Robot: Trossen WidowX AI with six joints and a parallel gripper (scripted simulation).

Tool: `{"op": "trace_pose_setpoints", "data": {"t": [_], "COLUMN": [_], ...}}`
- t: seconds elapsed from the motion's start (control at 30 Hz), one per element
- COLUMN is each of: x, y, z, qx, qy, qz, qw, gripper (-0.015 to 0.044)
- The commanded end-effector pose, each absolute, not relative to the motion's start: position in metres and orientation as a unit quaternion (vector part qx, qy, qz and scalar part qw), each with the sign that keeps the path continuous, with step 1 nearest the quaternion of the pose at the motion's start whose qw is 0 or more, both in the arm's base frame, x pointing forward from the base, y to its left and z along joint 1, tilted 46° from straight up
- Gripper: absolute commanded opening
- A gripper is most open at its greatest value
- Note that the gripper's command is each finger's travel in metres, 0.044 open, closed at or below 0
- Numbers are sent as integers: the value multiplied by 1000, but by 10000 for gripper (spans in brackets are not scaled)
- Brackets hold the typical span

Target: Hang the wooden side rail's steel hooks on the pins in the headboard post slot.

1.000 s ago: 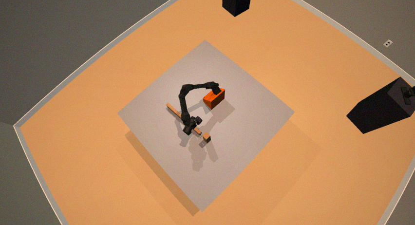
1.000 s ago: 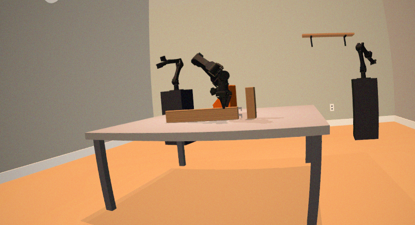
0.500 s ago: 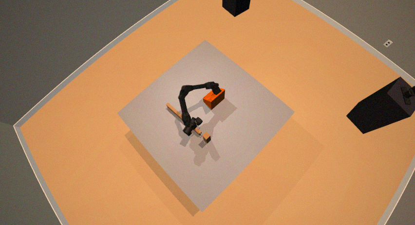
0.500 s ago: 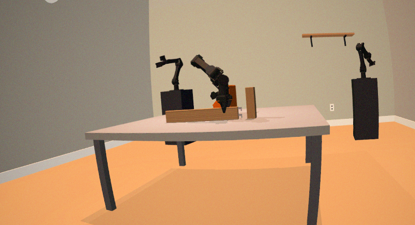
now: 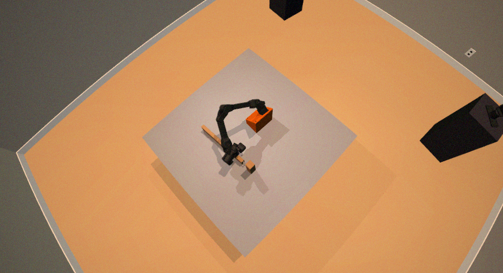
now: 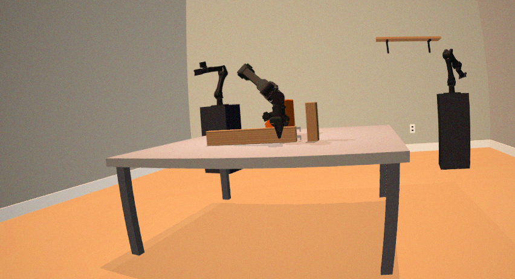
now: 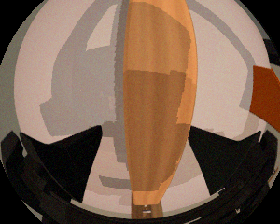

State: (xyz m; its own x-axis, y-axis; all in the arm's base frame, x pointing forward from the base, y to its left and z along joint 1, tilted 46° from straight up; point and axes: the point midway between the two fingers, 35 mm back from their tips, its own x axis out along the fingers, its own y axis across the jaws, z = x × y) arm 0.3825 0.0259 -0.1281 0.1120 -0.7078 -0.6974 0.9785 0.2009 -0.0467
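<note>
The wooden side rail [image 5: 211,133] [image 6: 245,137] [image 7: 154,56] lies on its long edge on the table [image 5: 302,140] [image 6: 173,163]. Two steel hooks [image 6: 298,133] stick out of its end towards the headboard post [image 5: 250,164] [image 6: 310,122], one above the other. A gap separates hooks and post, which stands upright. My gripper [image 6: 279,136] [image 7: 146,131] is open and low over the rail, near its hooked end. Its fingers stand on either side of the rail, with space between finger and wood on both sides in the wrist view. The post's slot and pins are not clearly visible.
The orange base block [image 5: 258,124] [image 6: 289,109] [image 7: 270,95] under my arm stands on the table, behind the rail in the exterior view. Two black pedestals [image 5: 454,133] [image 6: 453,133] with other arms stand away from the table.
</note>
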Motion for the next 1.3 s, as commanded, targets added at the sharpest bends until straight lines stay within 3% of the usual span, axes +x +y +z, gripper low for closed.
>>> {"op": "trace_pose_setpoints", "data": {"t": [0.0,0.3,0.47,0.6,1.27], "x": [382,382,382,382,374], "y": [24,24,24,24,24], "z": [-130,-130,-130,-130,-129], "qx": [217,217,217,217,242], "qy": [306,306,306,306,285], "qz": [-593,-593,-593,-593,-603], "qw": [713,713,713,713,705], "gripper": [361,125,92,0,0]}}
